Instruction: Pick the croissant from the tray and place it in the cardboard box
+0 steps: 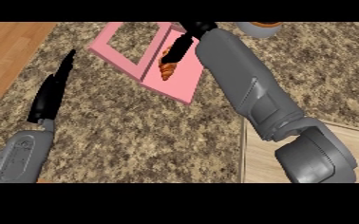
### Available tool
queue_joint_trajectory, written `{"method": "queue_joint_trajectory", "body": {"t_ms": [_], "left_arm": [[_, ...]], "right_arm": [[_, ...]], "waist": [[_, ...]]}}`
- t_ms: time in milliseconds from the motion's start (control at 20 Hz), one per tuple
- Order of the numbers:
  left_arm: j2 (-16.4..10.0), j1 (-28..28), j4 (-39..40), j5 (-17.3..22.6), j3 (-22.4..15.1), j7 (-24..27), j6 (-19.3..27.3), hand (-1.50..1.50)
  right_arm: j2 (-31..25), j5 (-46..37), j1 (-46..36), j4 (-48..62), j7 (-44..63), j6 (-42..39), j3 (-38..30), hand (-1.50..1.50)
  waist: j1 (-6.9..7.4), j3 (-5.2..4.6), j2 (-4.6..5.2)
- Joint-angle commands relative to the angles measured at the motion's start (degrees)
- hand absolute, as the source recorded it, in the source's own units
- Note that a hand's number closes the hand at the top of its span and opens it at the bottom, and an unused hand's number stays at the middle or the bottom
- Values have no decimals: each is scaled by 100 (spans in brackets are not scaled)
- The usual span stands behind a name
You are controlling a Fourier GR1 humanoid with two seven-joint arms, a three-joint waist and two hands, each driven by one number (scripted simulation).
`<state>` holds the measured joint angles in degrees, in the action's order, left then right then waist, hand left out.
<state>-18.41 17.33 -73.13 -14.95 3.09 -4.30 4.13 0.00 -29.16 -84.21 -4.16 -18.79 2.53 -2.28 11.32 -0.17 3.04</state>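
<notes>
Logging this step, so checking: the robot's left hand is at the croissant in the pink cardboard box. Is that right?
Not quite: it is the right hand at the croissant in the pink cardboard box, as the head view shows. The left hand rests open at the view's left, away from the box.

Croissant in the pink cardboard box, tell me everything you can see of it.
The croissant is small and orange-brown, with ridged segments tapering to its near tip. It lies lengthwise on the solid pink half of the cardboard box, close to the framed half. The right hand overlaps its far end and hides part of it; whether the hand grips it cannot be told.
</notes>
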Motion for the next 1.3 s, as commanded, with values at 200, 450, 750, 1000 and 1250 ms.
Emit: {"method": "queue_joint_trajectory", "body": {"t_ms": [200,450,750,1000,1250], "left_arm": [[62,-47,78,-80,37,51,172,0],[71,-298,-7,7,66,127,111,0],[-89,-384,-59,114,292,168,97,0],[-224,-435,-98,73,374,138,105,0],[-187,-604,-247,110,361,206,82,0]], "right_arm": [[0,719,-88,-336,-503,280,-581,-150],[0,1222,166,-366,-858,373,-1044,-150],[-341,1559,154,-373,-959,-150,-1419,-150],[-1103,1532,483,-244,-1062,-607,-1441,-150],[-1884,1453,760,-210,-1282,-1206,-1398,-150]], "waist": [[-142,9,-13],[-277,13,-32],[-415,14,-43],[-511,18,-30],[-467,28,-13]]}}
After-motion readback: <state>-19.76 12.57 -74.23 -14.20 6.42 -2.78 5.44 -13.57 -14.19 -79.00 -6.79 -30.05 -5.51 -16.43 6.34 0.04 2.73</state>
